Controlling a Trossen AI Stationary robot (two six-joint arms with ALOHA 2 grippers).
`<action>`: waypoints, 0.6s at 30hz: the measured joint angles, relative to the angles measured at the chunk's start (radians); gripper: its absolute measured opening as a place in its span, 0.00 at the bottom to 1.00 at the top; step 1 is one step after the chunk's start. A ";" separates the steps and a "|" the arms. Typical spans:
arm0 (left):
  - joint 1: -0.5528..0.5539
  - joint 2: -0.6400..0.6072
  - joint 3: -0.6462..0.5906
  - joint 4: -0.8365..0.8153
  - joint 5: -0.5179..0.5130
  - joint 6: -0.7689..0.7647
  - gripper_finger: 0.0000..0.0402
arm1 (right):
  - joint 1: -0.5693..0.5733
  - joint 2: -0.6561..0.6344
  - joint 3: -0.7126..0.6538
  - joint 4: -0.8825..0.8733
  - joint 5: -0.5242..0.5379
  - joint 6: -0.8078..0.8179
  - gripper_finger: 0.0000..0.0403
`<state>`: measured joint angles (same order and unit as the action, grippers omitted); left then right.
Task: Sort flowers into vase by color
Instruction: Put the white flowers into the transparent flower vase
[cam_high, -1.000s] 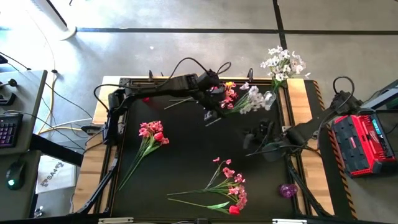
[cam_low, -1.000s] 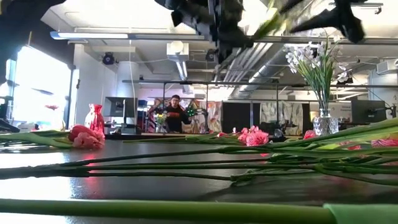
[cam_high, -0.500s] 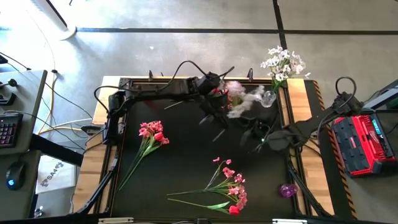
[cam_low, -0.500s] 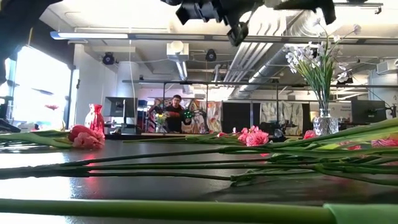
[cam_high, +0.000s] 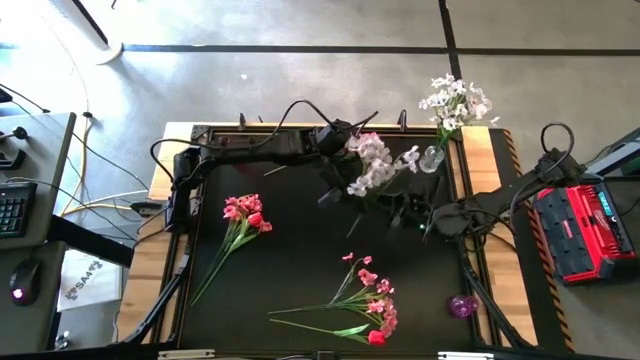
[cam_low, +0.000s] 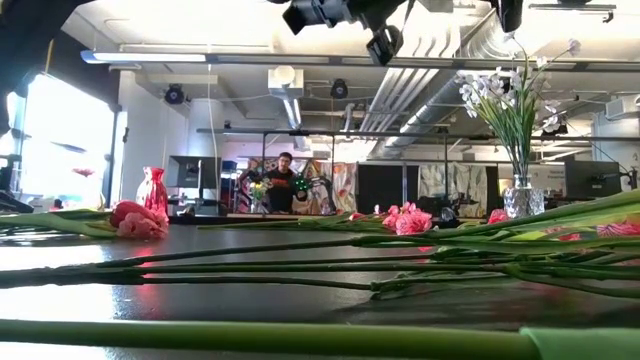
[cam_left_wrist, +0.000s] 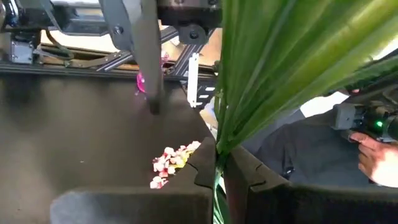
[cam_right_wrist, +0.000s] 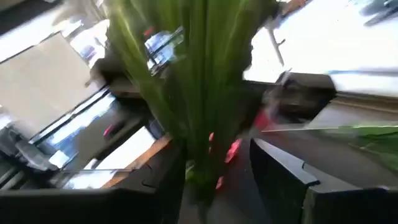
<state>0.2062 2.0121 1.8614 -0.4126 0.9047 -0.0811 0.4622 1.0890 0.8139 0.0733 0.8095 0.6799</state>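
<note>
Black matting covers the table (cam_high: 300, 255), which has wooden side edges and stands on a grey concrete floor; the low view looks across it into an open workshop where a person (cam_low: 285, 183) sits far behind.

A spray of white blossoms (cam_high: 368, 165) with green leaves is in the air above the table's far centre. The left arm reaches from its base at the table's 9 o'clock edge along the far side toward 12 o'clock, wrist bent down. The left end effector (cam_left_wrist: 219, 167) is fully closed on the spray's green stems; in the left wrist view the leaves fan out directly from between its fingers (cam_left_wrist: 245, 171).

The right arm extends from the 3 o'clock edge toward the centre. The right end effector (cam_right_wrist: 214, 165) sits at the lower stem end of the same spray, at about 4 o'clock from the blossoms. Its jaws stand partly apart with the green stems running between them; whether the pads press the stems cannot be determined.

A clear vase (cam_high: 432, 157) of white flowers stands at the far right corner. A pink-and-red bunch (cam_high: 245, 213) lies flat at 9 o'clock, another pink bunch (cam_high: 372, 298) at 6 o'clock, and a small purple object (cam_high: 462, 305) at 4 o'clock.
</note>
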 joint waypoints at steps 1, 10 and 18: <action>0.002 -0.002 0.002 0.007 -0.007 -0.001 0.00 | 0.002 0.003 0.000 -0.003 -0.033 0.000 0.42; 0.001 -0.004 0.002 0.000 0.019 -0.015 0.00 | -0.005 0.003 -0.002 0.009 -0.032 -0.019 0.42; -0.001 -0.004 0.002 0.001 0.026 -0.004 0.00 | -0.018 0.003 -0.001 0.076 0.004 -0.092 0.42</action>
<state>0.2050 2.0084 1.8633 -0.4116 0.9304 -0.0852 0.4438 1.0920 0.8131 0.1497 0.8131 0.5880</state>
